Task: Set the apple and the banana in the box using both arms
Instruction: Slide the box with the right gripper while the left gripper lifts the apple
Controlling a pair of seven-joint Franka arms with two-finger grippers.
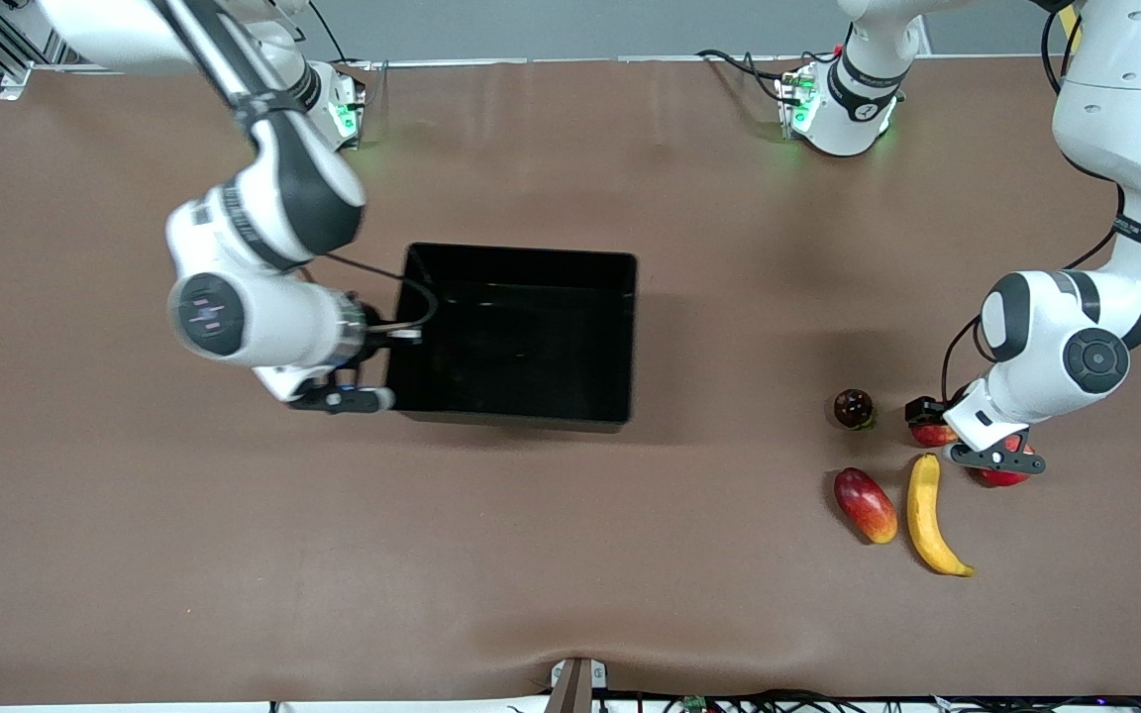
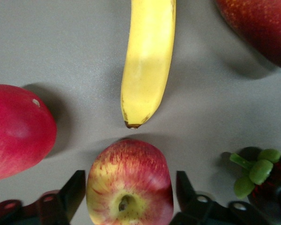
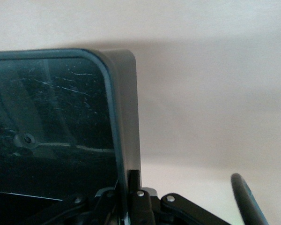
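The banana lies nearest on the counter, the apple just off its tip between the left tool's parted fingers. The right tool is clenched on the box wall.

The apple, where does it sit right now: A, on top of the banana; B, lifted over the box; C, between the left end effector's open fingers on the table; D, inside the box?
C: the apple lies on the table with a finger of the left end effector on each side, not yet pinched.
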